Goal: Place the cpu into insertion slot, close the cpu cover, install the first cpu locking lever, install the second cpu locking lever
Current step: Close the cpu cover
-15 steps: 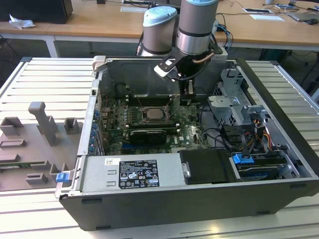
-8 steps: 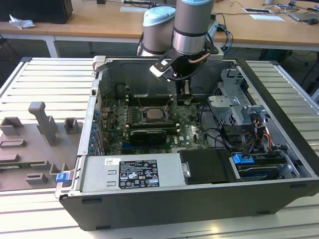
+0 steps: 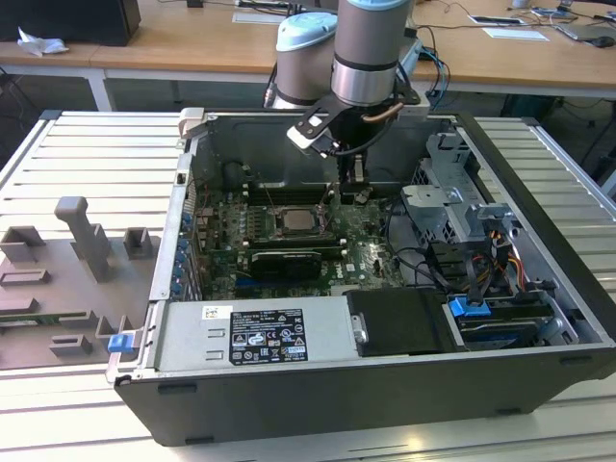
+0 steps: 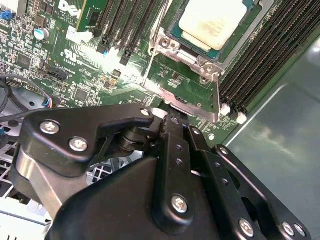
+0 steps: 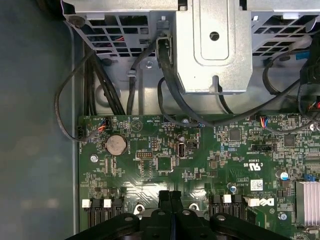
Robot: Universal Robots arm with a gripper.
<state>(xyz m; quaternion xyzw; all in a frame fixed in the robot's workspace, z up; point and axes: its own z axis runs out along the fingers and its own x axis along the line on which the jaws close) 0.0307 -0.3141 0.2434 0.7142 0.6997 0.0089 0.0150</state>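
Low over the motherboard [image 4: 75, 65], just beside the cpu cover [image 4: 187, 56], the gripper [image 4: 171, 116] hangs in the second wrist view with jaws pressed together on nothing, likely to serve as a blunt pusher; the cpu [image 4: 212, 20] sits seated, showing uncovered beside the raised cover.

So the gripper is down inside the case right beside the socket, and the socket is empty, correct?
Not empty. The second wrist view shows the cpu seated in the socket, with its pale metal top facing up. The rest holds: the gripper is down inside the case, right beside the socket.
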